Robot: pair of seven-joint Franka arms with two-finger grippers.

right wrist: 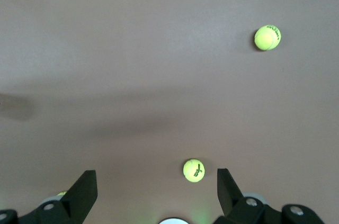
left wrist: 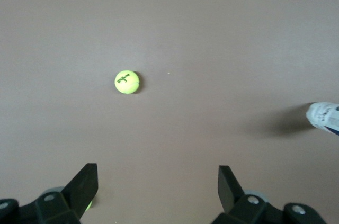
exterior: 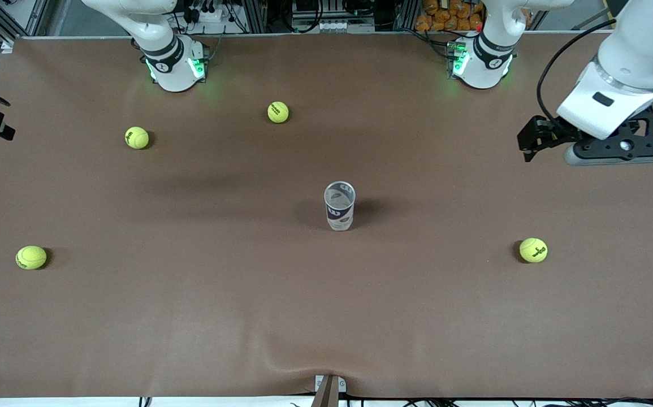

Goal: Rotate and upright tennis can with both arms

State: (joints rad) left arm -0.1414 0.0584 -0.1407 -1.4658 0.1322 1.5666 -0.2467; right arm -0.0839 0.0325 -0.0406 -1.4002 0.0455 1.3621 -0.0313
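The tennis can point(exterior: 339, 205) stands upright on the brown table, open silvery rim up, with a white, dark-blue and red label. Its edge also shows in the left wrist view as the can point(left wrist: 324, 118). My left gripper point(left wrist: 158, 173) hangs open and empty, high over the left arm's end of the table, well apart from the can; its hand point(exterior: 620, 146) shows in the front view. My right gripper point(right wrist: 157, 176) is open and empty, up in the air over the table by the right arm's base point(exterior: 173, 62). Its fingers show at the left edge of the front view.
Several yellow tennis balls lie scattered: one ball point(exterior: 278, 112) and another point(exterior: 137, 137) near the right arm's base, one point(exterior: 31, 257) toward the right arm's end, one point(exterior: 533, 250) toward the left arm's end. A ball point(right wrist: 194, 170) lies below the right gripper.
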